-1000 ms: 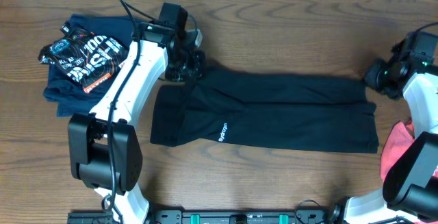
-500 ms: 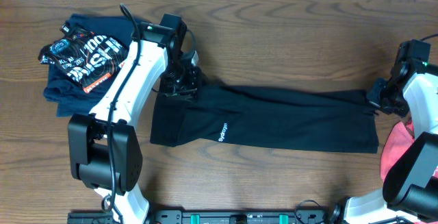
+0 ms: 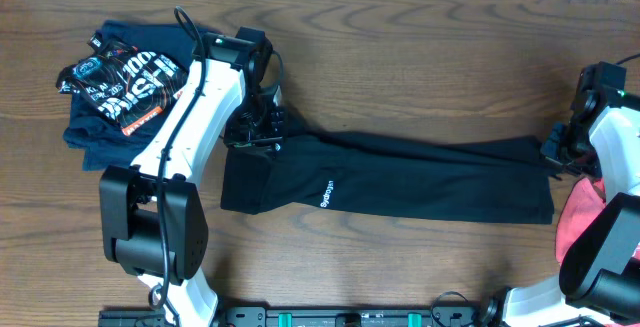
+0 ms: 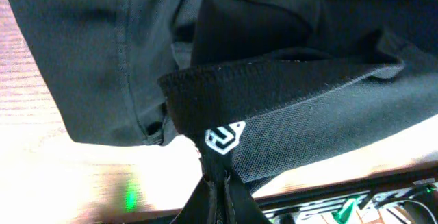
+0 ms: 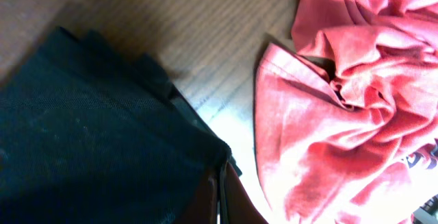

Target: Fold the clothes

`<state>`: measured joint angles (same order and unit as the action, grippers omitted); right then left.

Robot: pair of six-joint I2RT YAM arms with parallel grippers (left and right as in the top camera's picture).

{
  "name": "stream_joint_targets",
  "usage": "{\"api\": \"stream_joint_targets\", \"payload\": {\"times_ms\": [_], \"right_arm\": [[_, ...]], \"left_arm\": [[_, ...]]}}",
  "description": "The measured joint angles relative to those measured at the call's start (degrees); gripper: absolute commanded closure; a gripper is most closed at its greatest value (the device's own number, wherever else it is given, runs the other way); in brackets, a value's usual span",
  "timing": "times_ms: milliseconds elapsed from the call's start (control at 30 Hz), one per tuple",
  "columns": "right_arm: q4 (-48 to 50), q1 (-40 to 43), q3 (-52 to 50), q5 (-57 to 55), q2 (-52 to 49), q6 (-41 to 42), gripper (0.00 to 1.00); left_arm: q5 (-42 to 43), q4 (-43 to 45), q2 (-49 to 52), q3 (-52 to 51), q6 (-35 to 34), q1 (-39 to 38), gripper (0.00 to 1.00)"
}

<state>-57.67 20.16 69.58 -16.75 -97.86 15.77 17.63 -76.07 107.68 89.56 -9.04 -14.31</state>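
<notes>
Overhead, the clothes lay stretched across the wooden table's middle, a navy garment near its far-left corner. Left wrist: my left gripper pinched their hem. Right wrist: my right gripper clamped their other end, beside a coral garment.

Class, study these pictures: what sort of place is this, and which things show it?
Probably a robotics lab bench for folding laundry: two white robot arms at a wooden table, a black garment stretched between them, a navy printed garment and a coral-red garment at the sides.
</notes>
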Motion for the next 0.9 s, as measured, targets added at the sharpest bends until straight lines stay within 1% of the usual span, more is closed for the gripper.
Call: {"api": "stream_joint_targets", "payload": {"times_ms": [333,367,400,433,467,567,633,733,800,900], "right_arm": [[-1.1,0.0,0.0,-0.6,0.0,0.2,0.99],[-1.1,0.0,0.0,-0.6,0.0,0.2,0.99],[-1.1,0.0,0.0,-0.7,0.0,0.2,0.99],[-1.1,0.0,0.0,-0.7,0.0,0.2,0.99],[-1.2,0.1,0.0,-0.8,0.0,0.2,0.99],[-1.2,0.4,0.0,-0.8,0.0,0.2,0.98],[-1.4,0.7,0.0,-0.8,0.0,0.2,0.94],[-1.7,0.9,0.0,-0.8,0.0,0.6,0.75],[-1.8,0.9,0.0,-0.8,0.0,0.5,0.73],[-2.0,0.9,0.0,-0.7,0.0,0.4,0.72]], "left_arm": [[0.0,0.0,0.0,-4.0,-0.2,0.0,0.93],[0.0,0.0,0.0,-4.3,-0.2,0.0,0.88],[-0.1,-0.2,0.0,-4.7,-0.2,0.0,0.71],[-0.4,-0.4,0.0,-4.9,0.0,0.0,0.64],[-0.6,-0.8,0.0,-5.2,0.0,0.0,0.60],[-1.1,-1.3,0.0,-5.6,-0.2,0.0,0.60],[-1.2,-1.1,0.0,-5.6,-0.2,0.0,0.60],[-1.3,0.0,0.0,-5.6,-0.2,0.0,0.60],[-1.3,1.0,0.0,-5.6,-0.2,0.0,0.60],[-1.0,2.9,0.0,-5.6,-0.2,0.0,0.60]]}}
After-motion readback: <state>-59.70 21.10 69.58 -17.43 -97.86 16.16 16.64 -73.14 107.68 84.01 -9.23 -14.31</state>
